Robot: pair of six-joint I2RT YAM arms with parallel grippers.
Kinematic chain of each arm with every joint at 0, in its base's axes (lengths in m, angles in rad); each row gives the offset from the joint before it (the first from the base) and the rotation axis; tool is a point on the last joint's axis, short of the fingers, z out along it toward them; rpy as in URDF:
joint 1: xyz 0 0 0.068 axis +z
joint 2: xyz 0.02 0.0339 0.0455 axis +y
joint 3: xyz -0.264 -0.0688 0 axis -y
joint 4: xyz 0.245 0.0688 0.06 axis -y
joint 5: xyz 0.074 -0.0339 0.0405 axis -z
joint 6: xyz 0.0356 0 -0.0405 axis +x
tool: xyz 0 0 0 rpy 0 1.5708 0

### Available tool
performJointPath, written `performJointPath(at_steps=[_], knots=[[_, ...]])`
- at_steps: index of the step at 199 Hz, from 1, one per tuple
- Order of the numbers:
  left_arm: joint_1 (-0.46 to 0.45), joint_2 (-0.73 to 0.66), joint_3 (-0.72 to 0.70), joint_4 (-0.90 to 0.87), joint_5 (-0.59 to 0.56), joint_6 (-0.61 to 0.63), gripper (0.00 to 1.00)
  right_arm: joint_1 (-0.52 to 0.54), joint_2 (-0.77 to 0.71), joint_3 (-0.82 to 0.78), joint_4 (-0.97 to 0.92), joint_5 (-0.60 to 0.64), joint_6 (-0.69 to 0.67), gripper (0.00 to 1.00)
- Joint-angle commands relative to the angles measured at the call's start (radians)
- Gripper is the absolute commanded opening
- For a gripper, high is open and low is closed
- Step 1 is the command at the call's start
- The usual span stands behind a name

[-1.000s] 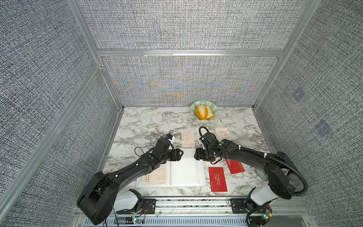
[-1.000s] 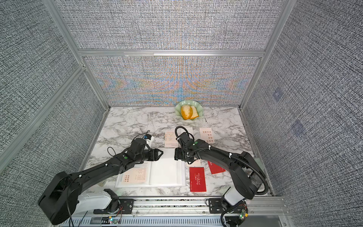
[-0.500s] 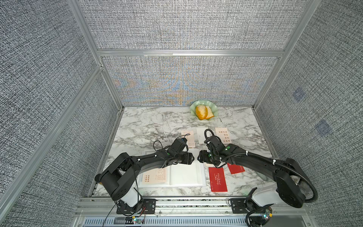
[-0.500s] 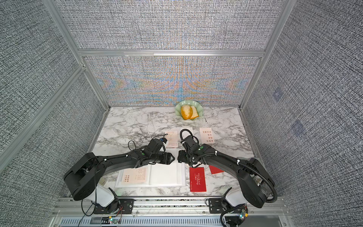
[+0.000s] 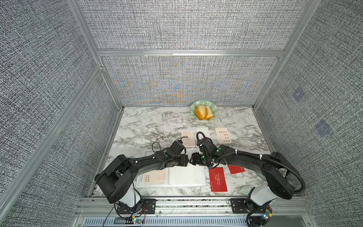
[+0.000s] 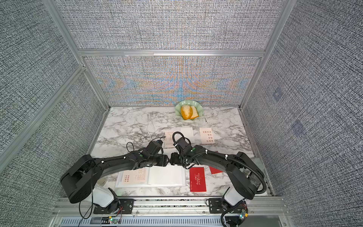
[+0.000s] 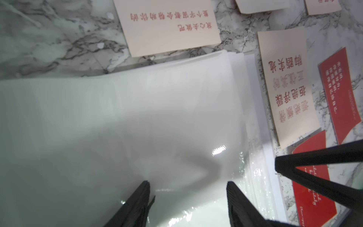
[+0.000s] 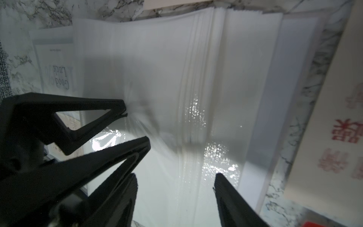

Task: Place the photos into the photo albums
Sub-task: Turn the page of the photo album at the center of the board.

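Found left hand (image 7: pixel 187 183) and right hand (image 8: pixel 175 175) close together, tip to tip over open photo album (image 5: pixel 184 175); possibly touching it.

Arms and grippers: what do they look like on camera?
Both the left arm and right arm are black on white bases, with white cable ties and a green light near each wrist. A ribbed black hose runs along the right arm. The left gripper and right gripper have tapered black fingers.
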Motion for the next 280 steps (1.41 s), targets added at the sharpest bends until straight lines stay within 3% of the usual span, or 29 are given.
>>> performJointPath(at_steps=[1,55,82,189,280], knots=[[0.002,-0.02,-0.011,-0.091,-0.042,-0.007,0.64,0.005,0.012,0.022,0.067,-0.035,0.026,0.64],[0.004,-0.045,-0.012,-0.091,-0.048,-0.005,0.64,0.007,0.02,0.007,0.151,-0.092,0.053,0.41],[0.003,-0.042,-0.008,-0.092,-0.047,-0.004,0.64,0.007,0.044,0.007,0.175,-0.108,0.064,0.35],[0.003,-0.04,0.008,-0.106,-0.053,0.006,0.64,0.0,0.125,-0.042,0.252,-0.146,0.082,0.4],[0.05,-0.152,0.069,-0.215,-0.13,0.051,0.64,0.018,0.146,0.037,0.319,-0.209,0.087,0.39]])
